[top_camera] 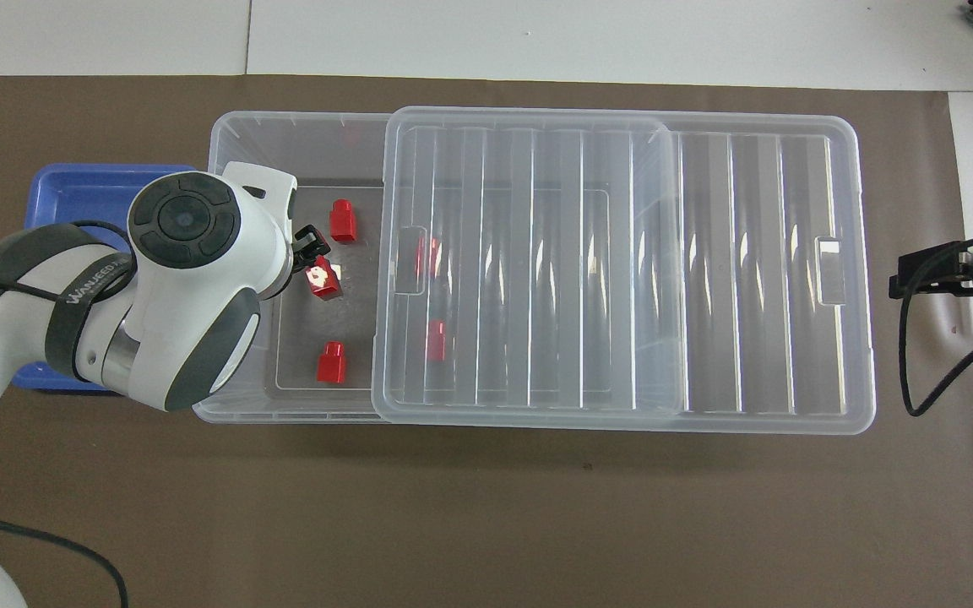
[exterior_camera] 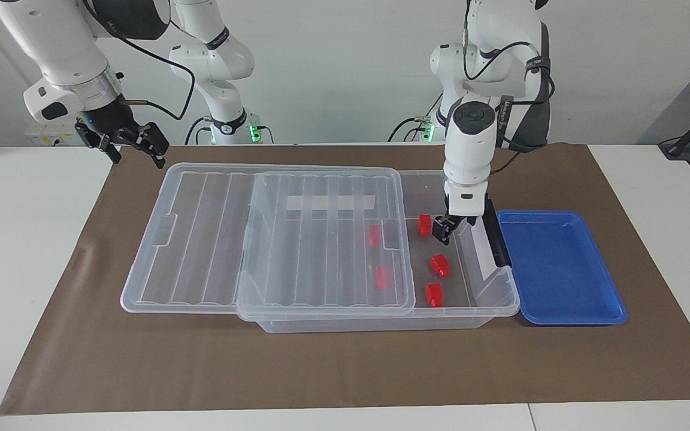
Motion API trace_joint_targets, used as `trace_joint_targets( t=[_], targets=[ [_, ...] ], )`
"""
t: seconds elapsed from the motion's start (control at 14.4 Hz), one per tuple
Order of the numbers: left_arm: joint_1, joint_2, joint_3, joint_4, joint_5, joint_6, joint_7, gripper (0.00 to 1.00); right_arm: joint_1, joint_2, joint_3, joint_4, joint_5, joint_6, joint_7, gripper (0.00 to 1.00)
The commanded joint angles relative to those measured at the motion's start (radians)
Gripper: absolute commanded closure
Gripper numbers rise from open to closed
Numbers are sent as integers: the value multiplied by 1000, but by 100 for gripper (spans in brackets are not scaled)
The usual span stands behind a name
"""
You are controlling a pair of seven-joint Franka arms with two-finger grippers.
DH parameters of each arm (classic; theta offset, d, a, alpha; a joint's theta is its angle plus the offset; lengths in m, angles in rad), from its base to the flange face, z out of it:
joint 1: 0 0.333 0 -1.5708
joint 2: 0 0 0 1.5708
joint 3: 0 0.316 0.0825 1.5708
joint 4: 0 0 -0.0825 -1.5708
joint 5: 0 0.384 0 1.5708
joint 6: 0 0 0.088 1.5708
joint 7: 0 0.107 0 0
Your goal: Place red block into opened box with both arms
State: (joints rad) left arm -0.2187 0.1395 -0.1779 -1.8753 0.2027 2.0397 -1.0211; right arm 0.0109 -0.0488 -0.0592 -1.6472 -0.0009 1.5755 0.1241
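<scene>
The clear box (exterior_camera: pixel 489 308) lies across the brown mat. Its ribbed lid (exterior_camera: pixel 321 239) is slid toward the right arm's end, baring the end by the blue tray. My left gripper (exterior_camera: pixel 444 230) hangs open and holds nothing, just above that bare end. One red block (exterior_camera: pixel 439 265) (top_camera: pixel 323 279) lies tilted on the box floor beneath it. Two more red blocks (exterior_camera: pixel 424 224) (exterior_camera: pixel 434 294) rest in the bare part, and two others (exterior_camera: pixel 374 235) (exterior_camera: pixel 382 276) show through the lid. My right gripper (exterior_camera: pixel 135 143) (top_camera: pixel 943 274) waits open in the air off the lid's end.
A blue tray (exterior_camera: pixel 560 263) (top_camera: pixel 73 203) with nothing in it sits against the box's end toward the left arm. A black clip handle (exterior_camera: pixel 495 239) runs along that end. The lid overhangs the box toward the right arm's end.
</scene>
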Motion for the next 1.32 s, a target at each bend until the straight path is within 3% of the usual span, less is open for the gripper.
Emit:
trace_joint_targets(
  t=[0.0, 0.21, 0.42, 0.63, 0.84, 0.98, 1.18, 1.25],
  targets=[
    [-13, -21, 8, 89, -37, -139, -10, 3, -11, -19, 2, -25, 21, 21, 0, 0],
    [-4, -78, 9, 128, -37, -239, 21, 0, -11, -19, 1, -26, 21, 23, 0, 0],
    [88, -193, 50, 166, -112, -367, 345, 0, -11, -19, 1, -26, 19, 24, 3, 0],
    [218, -221, 57, 223, -129, -496, 670, 0, -11, -19, 1, -28, 19, 24, 3, 0],
    [304, -247, 46, 219, -128, -524, 915, 0, -22, -35, -4, -81, 16, 95, -35, 0],
    [326, -255, 49, 214, -128, -562, 931, 0, -80, -37, -4, -132, 16, 185, -159, 27],
    [335, -264, 49, 186, -132, -549, 973, 0, -126, -11, -4, -173, 1, 299, -251, 100],
    [332, -267, 49, 183, -138, -546, 987, 0, -137, 3, -4, -183, -7, 328, -254, 100]
  ],
)
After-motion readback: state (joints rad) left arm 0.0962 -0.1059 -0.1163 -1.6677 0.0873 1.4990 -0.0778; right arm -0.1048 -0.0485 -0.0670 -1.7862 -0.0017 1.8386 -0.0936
